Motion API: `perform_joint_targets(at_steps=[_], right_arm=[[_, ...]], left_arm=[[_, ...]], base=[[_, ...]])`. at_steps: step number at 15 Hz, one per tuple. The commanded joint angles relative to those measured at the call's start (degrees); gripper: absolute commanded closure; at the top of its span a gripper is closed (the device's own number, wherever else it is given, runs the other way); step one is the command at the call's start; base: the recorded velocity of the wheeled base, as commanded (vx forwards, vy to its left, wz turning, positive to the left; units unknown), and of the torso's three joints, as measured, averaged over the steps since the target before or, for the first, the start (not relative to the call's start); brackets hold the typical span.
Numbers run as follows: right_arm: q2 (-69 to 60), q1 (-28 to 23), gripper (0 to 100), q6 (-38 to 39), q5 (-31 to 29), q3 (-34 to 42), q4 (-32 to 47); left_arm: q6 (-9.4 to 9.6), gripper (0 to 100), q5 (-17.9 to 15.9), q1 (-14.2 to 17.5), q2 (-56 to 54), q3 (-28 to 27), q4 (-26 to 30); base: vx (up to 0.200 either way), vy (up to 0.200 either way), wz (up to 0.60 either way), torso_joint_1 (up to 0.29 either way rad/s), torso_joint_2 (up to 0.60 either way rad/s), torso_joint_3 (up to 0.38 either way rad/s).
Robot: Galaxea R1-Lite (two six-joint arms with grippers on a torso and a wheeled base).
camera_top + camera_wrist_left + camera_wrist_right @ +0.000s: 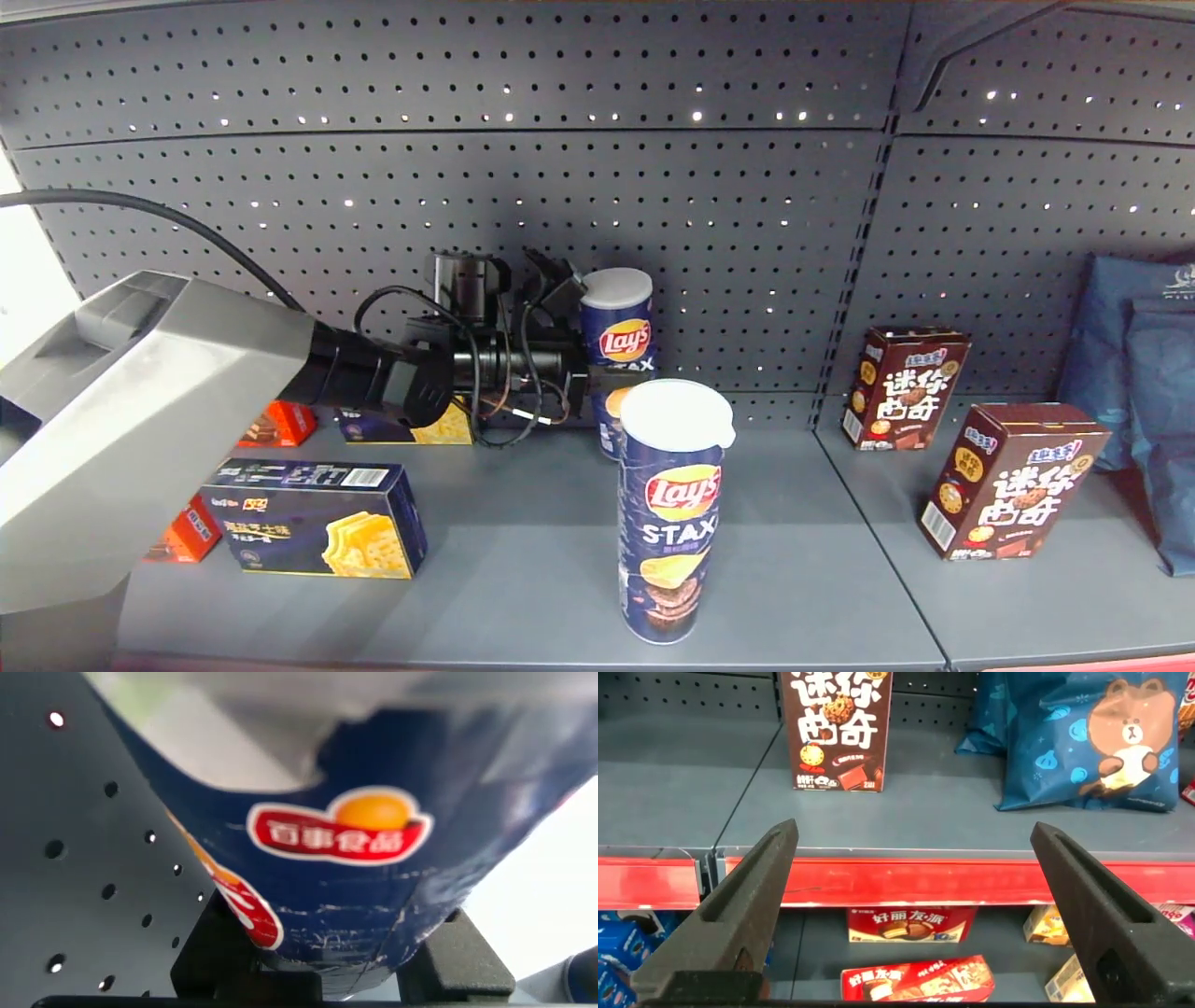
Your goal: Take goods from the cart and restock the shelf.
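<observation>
A blue chip can (pixel 618 322) with a white lid is held upright at the back of the grey shelf (pixel 523 569), close to the pegboard. My left gripper (pixel 597 378) is shut on its lower half. The left wrist view has the can (pixel 374 877) squeezed between the black fingers (pixel 210 957). A second, matching chip can (pixel 672 513) stands free nearer the shelf's front and hides the held can's base. My right gripper (pixel 915 835) is open with nothing between its fingers, low in front of the shelf's red edge strip (pixel 906 879).
A dark cracker box (pixel 317 527) and orange boxes (pixel 280 425) lie on the shelf's left part. Two brown cookie boxes (pixel 904 387) (pixel 1013 481) and blue bags (pixel 1144 373) stand in the right bay. A lower shelf holds red boxes (pixel 915 980).
</observation>
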Motion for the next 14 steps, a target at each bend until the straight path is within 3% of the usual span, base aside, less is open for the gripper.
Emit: perform_joint_targets(at_steps=[1,14], right_arm=[[0.2,0.0,0,0.0,0.0,0.0,0.0],[0.2,0.0,0,0.1,0.3,0.0,0.0]], left_arm=[[0.01,100,0.0,-0.2,0.9,-0.3,0.0],[0.8,100,0.0,-1.1,0.9,0.8,0.2]], base=[[0.0,0.0,0.0,0.0,0.0,0.0],[0.0,0.0,0.0,0.0,0.0,0.0]])
